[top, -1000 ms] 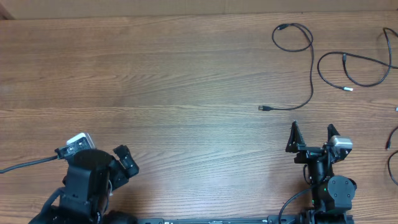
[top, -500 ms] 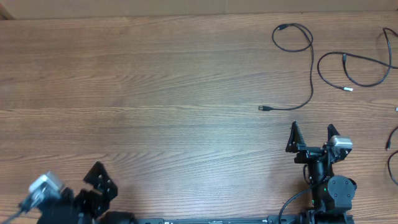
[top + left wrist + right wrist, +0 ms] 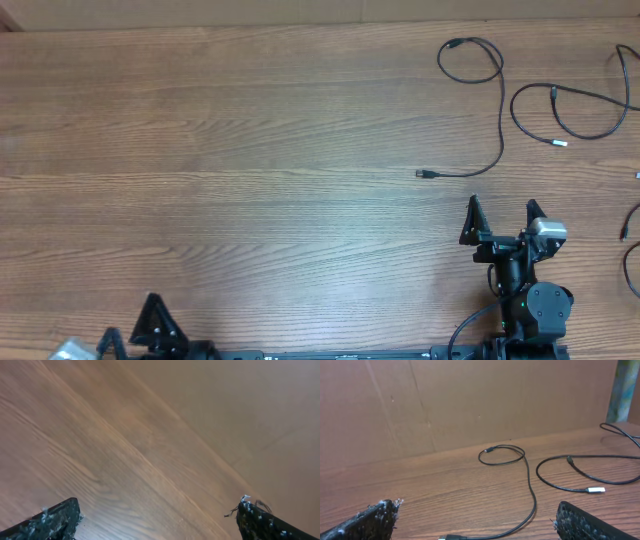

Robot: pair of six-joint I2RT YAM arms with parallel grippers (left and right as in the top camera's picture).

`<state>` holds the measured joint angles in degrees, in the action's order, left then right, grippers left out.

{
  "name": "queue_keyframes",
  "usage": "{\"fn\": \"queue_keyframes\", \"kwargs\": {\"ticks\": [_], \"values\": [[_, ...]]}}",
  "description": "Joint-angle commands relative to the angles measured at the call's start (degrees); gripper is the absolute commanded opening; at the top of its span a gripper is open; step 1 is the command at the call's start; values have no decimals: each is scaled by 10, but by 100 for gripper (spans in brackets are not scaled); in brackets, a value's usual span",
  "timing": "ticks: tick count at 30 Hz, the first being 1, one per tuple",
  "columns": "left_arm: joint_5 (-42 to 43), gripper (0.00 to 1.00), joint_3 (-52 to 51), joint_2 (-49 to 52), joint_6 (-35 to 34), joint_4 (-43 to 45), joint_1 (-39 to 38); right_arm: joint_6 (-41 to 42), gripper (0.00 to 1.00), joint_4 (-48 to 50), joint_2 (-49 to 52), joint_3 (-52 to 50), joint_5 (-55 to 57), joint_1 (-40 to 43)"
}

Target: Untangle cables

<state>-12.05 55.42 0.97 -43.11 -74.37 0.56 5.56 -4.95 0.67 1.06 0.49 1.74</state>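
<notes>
The left pincer (image 3: 157,512) at the near left edge and the right pincer (image 3: 502,210) at near right both gape wide, gripping nothing. The cables (image 3: 501,110) lie loose on the worktop (image 3: 250,150), far right, untouched.

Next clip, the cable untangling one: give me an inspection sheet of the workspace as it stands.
Surface: brown wood-grain table.
Job's things: looped cable and silver-tipped cable lying apart at far right; more cable ends cut off at the right edge.
Clutter: nothing seen.
Pincers: left pincer open, empty, at the near left edge; right pincer open, empty, short of the looped cable's plug.
Cables: thick arm wire by the right arm's base.
Surroundings: cardboard wall behind the table.
</notes>
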Motion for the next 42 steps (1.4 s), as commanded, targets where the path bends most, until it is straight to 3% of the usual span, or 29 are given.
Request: {"fn": "queue_keyframes", "kwargs": {"ticks": [1,8,18,24,33,36,42], "values": [[49,99,-40,-8,53,45,10,2,100,3,-5,-6,7,-3],[116,99,-158,-8,167,260,2,2,100,3,-5,-6,7,-3],[176,99,-374,-8,168,499,-16,2,100,3,-5,-6,7,-3],[152,99,-435,-8,171,574,-30,2,100,3,-5,-6,7,-3],[186,99,-549,-8,258,751,-29,2,100,3,-5,-6,7,-3],[193,100,-551,-8,305,729,-30,2,100,3,-5,-6,7,-3],[175,100,-551,-8,311,703,-31,2,100,3,-5,-6,7,-3]]}}
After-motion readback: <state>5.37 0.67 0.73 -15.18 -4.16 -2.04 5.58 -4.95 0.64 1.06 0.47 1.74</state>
